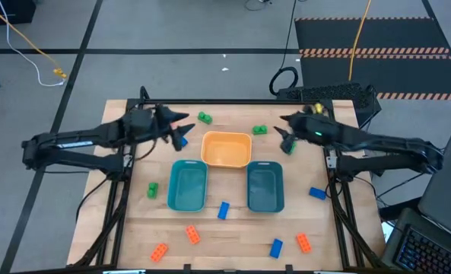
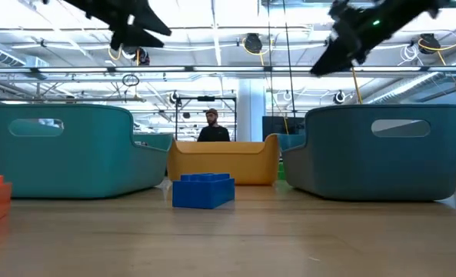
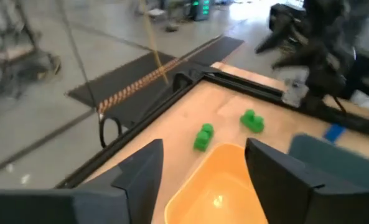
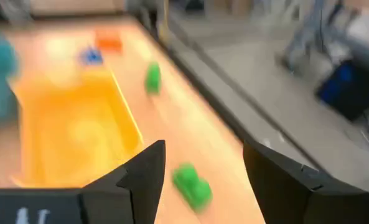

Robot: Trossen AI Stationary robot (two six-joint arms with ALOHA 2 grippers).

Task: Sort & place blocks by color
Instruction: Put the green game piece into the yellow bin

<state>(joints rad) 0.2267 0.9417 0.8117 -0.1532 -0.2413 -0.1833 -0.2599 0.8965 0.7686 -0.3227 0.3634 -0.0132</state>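
Yellow-orange bin [image 1: 226, 148] and both teal bins [image 1: 188, 185] hold nothing visible. Blocks [image 1: 223, 211] lie scattered on the table [image 1: 233, 236] around them. Left gripper [image 1: 181, 129] and right gripper [image 1: 284, 134]: fingers spread, empty, flanking the yellow-orange bin. No readable writing.

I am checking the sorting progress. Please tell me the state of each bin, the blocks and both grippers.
Orange bin: empty.
Left teal bin: empty.
Right teal bin: empty.
Blocks: all lying loose on the table, none sorted, for example a blue block between the teal bins.
Left gripper: open, holding nothing, raised beside the orange bin.
Right gripper: open, holding nothing, raised on the bin's other side.
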